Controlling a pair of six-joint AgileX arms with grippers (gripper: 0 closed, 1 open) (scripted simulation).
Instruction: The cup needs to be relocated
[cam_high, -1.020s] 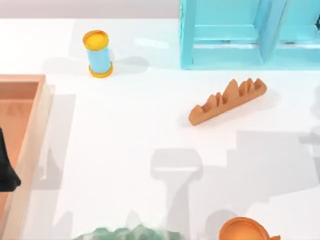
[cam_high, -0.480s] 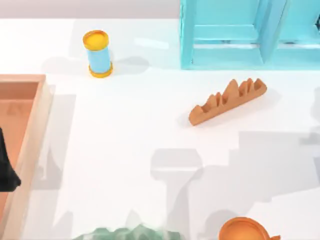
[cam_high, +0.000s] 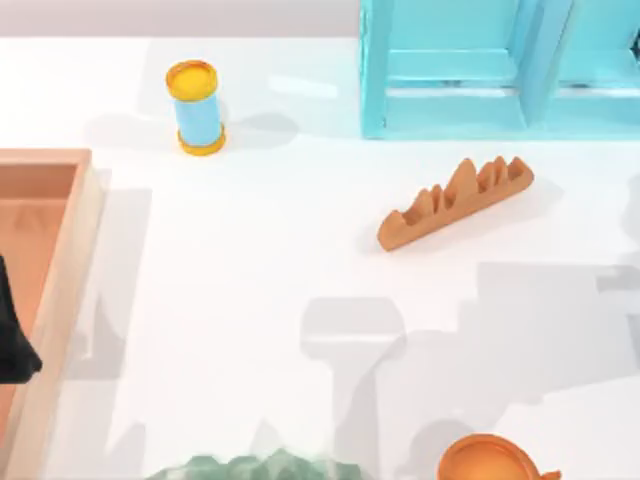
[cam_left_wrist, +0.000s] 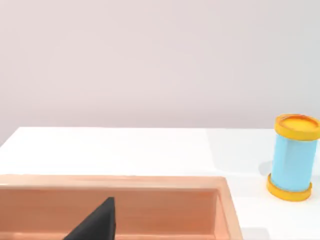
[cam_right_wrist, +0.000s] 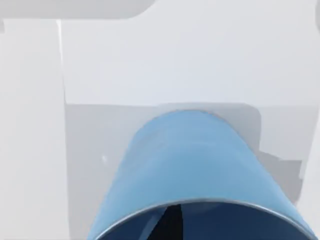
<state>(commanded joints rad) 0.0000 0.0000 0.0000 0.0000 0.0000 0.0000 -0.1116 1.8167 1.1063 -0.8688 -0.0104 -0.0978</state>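
The blue cup (cam_right_wrist: 190, 165) looms close in the right wrist view, its darker rim toward the camera, hanging above the white table with its shadow below. My right gripper (cam_right_wrist: 171, 226) is shut on it, and one dark finger shows inside the rim. My left gripper (cam_high: 12, 345) is parked at the top view's left edge over the wooden tray (cam_high: 60, 260). A dark part of it (cam_left_wrist: 97, 222) shows above the tray (cam_left_wrist: 150, 182) in the left wrist view.
A light-blue cylinder with yellow ends (cam_high: 196, 108) (cam_left_wrist: 292, 157) stands at the back left. A turquoise shelf (cam_high: 480, 70) fills the back right, with a brown jagged block (cam_high: 455, 203) in front of it. At the front edge are an orange cup (cam_high: 490, 462) and a green lump (cam_high: 250, 468).
The shadows at the table's right side have shifted slightly. Nothing on the table has moved, and the left arm is still.
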